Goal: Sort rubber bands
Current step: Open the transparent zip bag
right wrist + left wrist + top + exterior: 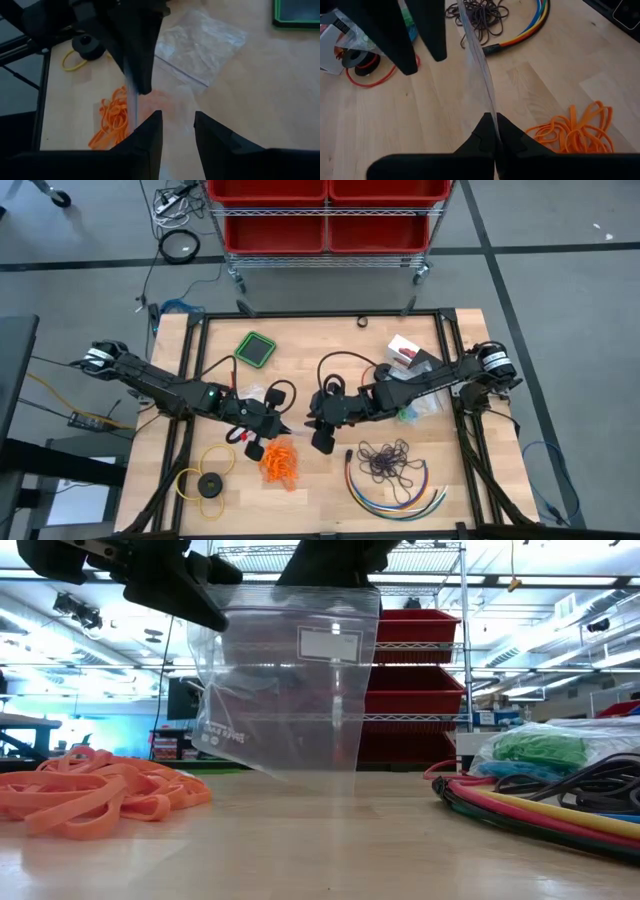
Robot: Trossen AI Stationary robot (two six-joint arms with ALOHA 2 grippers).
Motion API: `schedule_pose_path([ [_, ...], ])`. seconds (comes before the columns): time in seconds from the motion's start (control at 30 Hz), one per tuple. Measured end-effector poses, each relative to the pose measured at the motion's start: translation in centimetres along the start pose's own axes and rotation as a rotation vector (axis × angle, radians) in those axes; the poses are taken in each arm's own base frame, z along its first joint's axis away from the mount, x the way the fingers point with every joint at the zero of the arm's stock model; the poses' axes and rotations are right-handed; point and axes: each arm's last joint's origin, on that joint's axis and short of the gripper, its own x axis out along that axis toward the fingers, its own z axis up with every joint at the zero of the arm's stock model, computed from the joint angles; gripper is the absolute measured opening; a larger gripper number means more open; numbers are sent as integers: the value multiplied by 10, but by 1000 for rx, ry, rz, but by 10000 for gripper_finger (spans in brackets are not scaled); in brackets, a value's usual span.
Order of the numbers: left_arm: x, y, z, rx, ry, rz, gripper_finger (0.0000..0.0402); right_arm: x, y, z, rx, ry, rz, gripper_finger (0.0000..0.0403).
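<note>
Hanging from the left gripper's [495,131] pinched-shut fingers, the clear plastic zip bag [285,680] dangles just beside orange rubber bands [280,463], right gripper [177,125] spread empty alongside.

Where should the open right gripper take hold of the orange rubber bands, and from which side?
Grip the thick middle of the orange rubber bands, coming straight down from above. They lie flat on the table as a loose tangle, so a side approach would likely push them. The right gripper is open; the left gripper is shut on the clear bag.
</note>
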Motion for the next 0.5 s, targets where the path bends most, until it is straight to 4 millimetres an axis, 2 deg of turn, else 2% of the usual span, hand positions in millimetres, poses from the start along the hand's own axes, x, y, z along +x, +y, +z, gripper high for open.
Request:
schedule_pose_path([
  [0.5,0,1,1,16,-4,42,2,10,0,-5,-3,33,17,101],
])
